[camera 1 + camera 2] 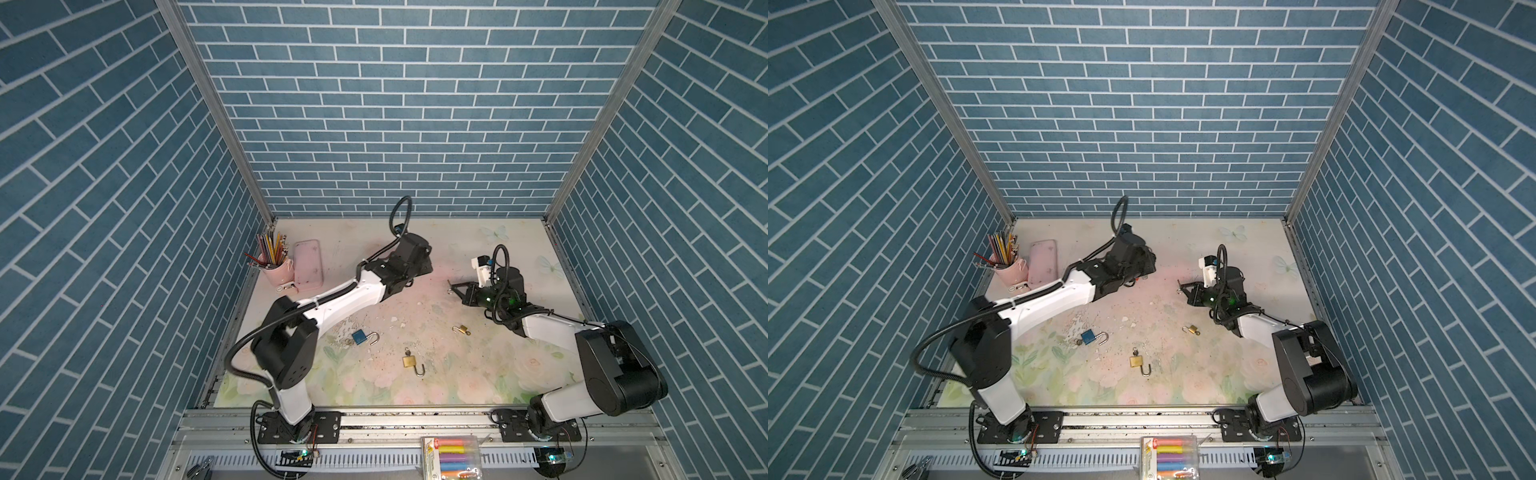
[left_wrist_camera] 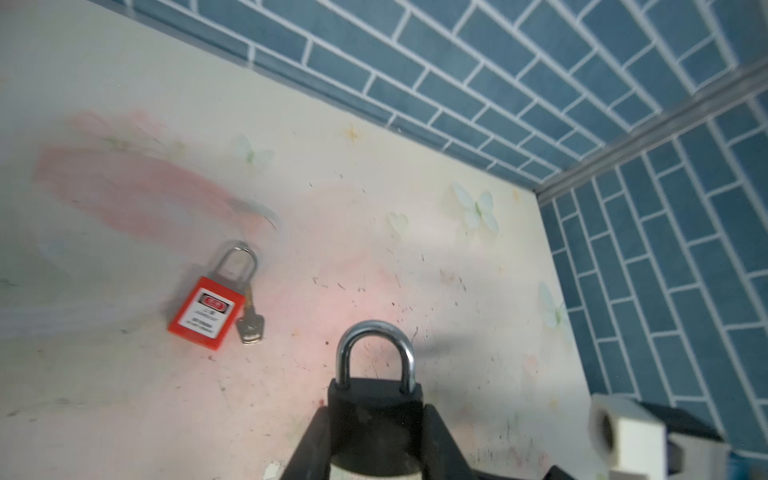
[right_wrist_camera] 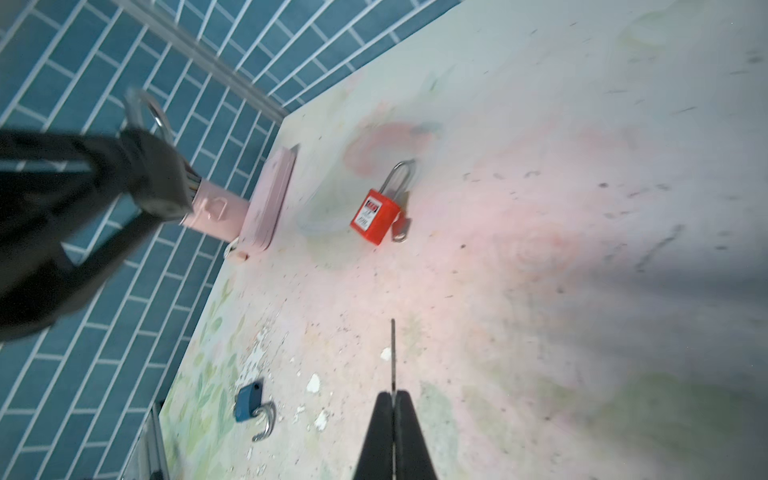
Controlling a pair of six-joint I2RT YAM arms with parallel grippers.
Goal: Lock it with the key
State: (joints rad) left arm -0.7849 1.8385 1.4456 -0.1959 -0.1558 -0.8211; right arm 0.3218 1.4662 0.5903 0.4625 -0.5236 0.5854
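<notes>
Black padlock point(image 2: 375, 399): base hid btwn jaws & cut by frame edge. Red padlock point(image 2: 206, 311) label too blurred to read. Key point(image 3: 392, 353) head hid in jaws.

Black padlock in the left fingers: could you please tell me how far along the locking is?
Done: black padlock looks shut, shackle seated. In hand: left fingers grip it; right fingers pinch a key, clear of it. Left: blue padlock and brass padlock lie open.
</notes>
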